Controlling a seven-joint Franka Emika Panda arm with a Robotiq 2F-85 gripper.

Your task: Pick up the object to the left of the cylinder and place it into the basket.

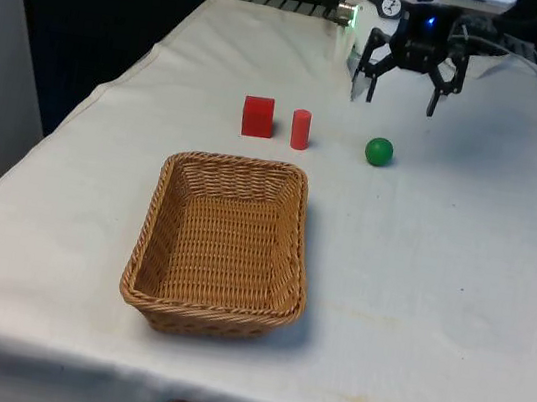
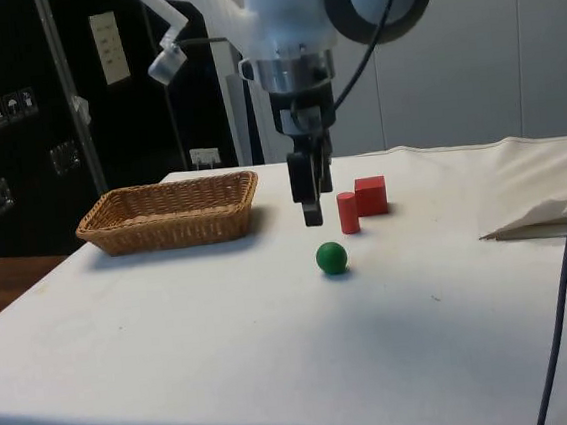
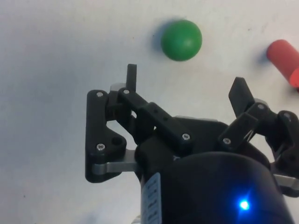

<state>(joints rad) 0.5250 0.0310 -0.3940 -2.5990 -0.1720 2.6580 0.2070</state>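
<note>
The red cube point(image 1: 258, 117) was the thing to fetch, since it stood on the front view's left of the red cylinder point(image 1: 300, 129) and just beside it, apart by a narrow gap. It sat on the white cloth point(image 1: 438, 287), well off from the gripper point(image 1: 403, 92) towards the front view's left and nearer the camera, with the cylinder between the two.

Taking things from largest down: the cloth-covered table carried everything. The wicker basket point(image 1: 214, 316) lay nearer the camera than the gripper and to the front view's left of it, in front of the row of objects, and it held nothing, its woven floor bare. It looked placed as the drop point, open side up and clear of the three pieces.

The gripper hung above the cloth with its fingers spread wide and nothing between them, pointing down, probably poised before any approach. In the side view it hovered point(image 2: 311, 190) in front of the cylinder point(image 2: 348, 212) and cube point(image 2: 370, 195).

Smallest, the green ball point(image 1: 379, 152) rested almost under the gripper, slightly nearer the camera, a likely distractor.
</note>
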